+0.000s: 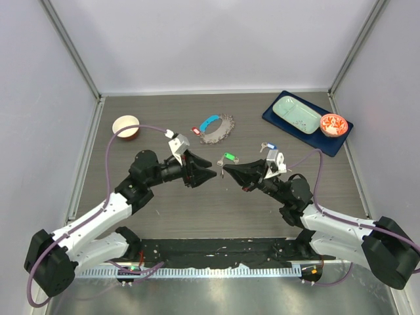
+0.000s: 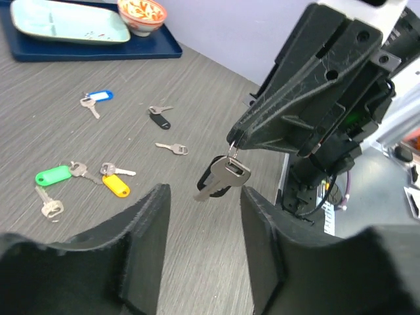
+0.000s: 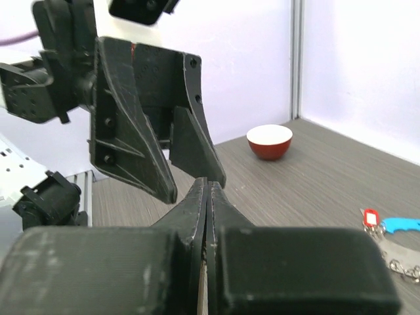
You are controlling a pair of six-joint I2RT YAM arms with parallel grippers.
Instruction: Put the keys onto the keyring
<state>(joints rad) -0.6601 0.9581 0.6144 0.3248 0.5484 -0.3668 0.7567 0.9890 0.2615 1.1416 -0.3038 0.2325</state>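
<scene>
Robot lab enclosure, plain white panel walls (image 1: 216,39); metal corner posts (image 1: 71,49), grey tabletop (image 1: 197,210)

The keyring (image 1: 217,127), grey chain with a blue strap and red tag, lay flat on the worktop (image 1: 170,213). Near it lay the green-tagged key (image 1: 228,157); a silver key (image 2: 226,176) hung pinched in my right gripper (image 1: 226,172).

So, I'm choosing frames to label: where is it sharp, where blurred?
Top external: evenly lit, sharp, soft shadows. Left wrist: dangling key and table keys crisp, own fingers soft. Right wrist: near fingers blurred, red bowl in focus.
</scene>
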